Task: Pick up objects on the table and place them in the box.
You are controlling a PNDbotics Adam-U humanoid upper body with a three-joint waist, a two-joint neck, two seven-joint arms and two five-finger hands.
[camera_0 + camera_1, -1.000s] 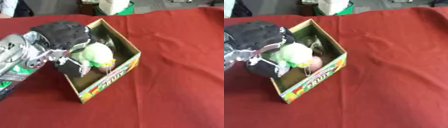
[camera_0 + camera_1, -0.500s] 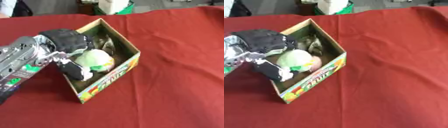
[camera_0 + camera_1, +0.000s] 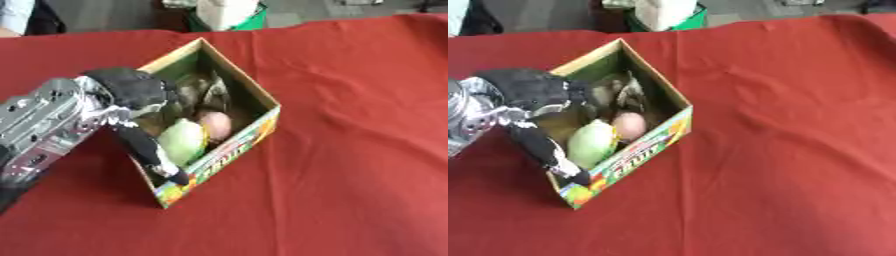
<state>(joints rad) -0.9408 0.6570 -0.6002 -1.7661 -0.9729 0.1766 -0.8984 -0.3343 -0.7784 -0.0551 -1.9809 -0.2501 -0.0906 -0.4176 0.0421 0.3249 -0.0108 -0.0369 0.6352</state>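
The green ball that the left hand held 1 second ago now lies in the box beside a pink one. The hand has let go, fingers relaxed over the box's near-left wall.

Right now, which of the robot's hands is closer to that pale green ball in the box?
Left. The left hand is at the box's near wall, beside the green ball; the right hand isn't visible.
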